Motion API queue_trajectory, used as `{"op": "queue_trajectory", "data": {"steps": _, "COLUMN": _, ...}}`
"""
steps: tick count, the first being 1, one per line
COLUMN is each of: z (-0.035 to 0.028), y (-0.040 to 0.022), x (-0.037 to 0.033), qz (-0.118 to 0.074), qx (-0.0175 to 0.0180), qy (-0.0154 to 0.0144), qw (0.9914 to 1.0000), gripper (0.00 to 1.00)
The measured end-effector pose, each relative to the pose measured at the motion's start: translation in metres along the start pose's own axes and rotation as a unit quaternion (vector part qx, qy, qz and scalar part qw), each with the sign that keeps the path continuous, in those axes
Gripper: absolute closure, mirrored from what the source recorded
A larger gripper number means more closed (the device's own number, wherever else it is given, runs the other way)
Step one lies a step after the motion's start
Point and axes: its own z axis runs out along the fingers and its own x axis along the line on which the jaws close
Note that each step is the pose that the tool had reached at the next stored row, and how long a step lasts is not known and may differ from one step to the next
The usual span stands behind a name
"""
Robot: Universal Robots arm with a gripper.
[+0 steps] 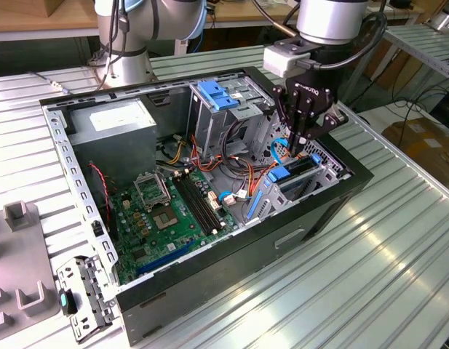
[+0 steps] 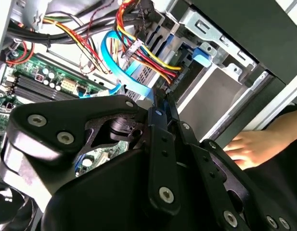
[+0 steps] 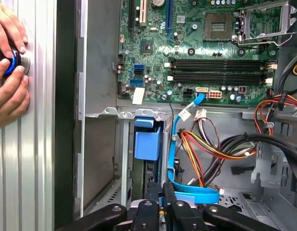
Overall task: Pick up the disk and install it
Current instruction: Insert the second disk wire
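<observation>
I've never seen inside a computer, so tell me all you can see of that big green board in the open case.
The green board lies flat on the floor of the open black case, uncovered. It looks like a rigid sheet studded with small parts. A square socket with a metal frame sits beside long black slots, which are empty. Coloured cables run along one edge.

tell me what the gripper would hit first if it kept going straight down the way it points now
Most likely the disk, standing on edge in the drive cage right under the gripper. The blue cable lies close beside that line; depth is hard to judge.
</observation>
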Motion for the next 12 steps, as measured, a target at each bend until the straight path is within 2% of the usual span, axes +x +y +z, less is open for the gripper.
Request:
{"op": "queue_trajectory", "data": {"steps": 1, "z": 0.0002, "y": 0.0006, "x": 0.0006, "qz": 0.001, "qx": 0.0055, "qy": -0.0079, "qw": 0.99995, "gripper": 0.84}}
{"op": "queue_trajectory", "data": {"steps": 2, "z": 0.0004, "y": 0.0012, "x": 0.0013, "qz": 0.001, "qx": 0.0085, "qy": -0.0133, "qw": 0.99987, "gripper": 0.84}}
{"op": "queue_trajectory", "data": {"steps": 7, "z": 0.0014, "y": 0.0075, "x": 0.0061, "qz": 0.001, "qx": 0.0133, "qy": -0.0203, "qw": 0.99971, "gripper": 0.84}}
{"op": "queue_trajectory", "data": {"steps": 9, "z": 0.0031, "y": 0.0081, "x": 0.0125, "qz": 0.002, "qx": 0.0152, "qy": -0.0310, "qw": 0.99940, "gripper": 0.84}}
{"op": "queue_trajectory", "data": {"steps": 10, "z": 0.0036, "y": 0.0084, "x": 0.0146, "qz": 0.002, "qx": 0.0159, "qy": -0.0348, "qw": 0.99927, "gripper": 0.84}}
{"op": "queue_trajectory", "data": {"steps": 11, "z": 0.0046, "y": 0.0087, "x": 0.0185, "qz": 0.003, "qx": 0.0170, "qy": -0.0426, "qw": 0.99894, "gripper": 0.84}}
{"op": "queue_trajectory", "data": {"steps": 12, "z": 0.0052, "y": 0.0089, "x": 0.0213, "qz": 0.004, "qx": 0.0174, "qy": -0.0480, "qw": 0.99869, "gripper": 0.84}}
